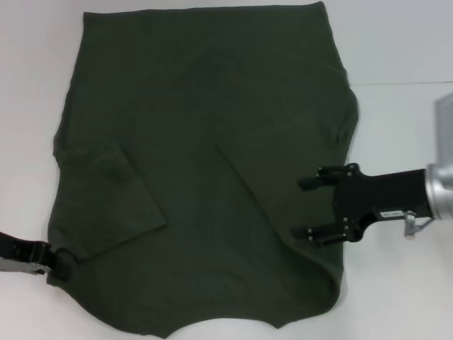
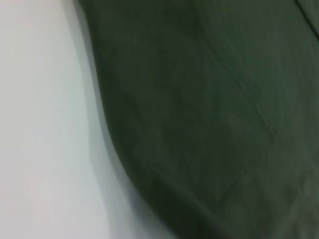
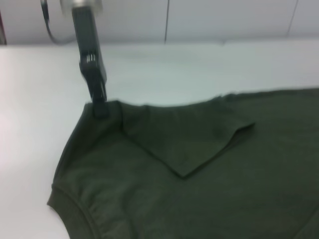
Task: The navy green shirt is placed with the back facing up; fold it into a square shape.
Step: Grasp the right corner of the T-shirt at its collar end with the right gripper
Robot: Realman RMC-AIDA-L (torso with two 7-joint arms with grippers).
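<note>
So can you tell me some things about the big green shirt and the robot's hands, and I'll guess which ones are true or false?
1. The large dark olive-green fabric shirt lies on a white table. True.
2. Both sleeves are folded in over the shirt. True.
3. The right tool is shut. False: its fingers are spread open above the shirt's right side.
4. The left tool is high above the shirt's middle. False: it is at the shirt's near left corner.
</note>
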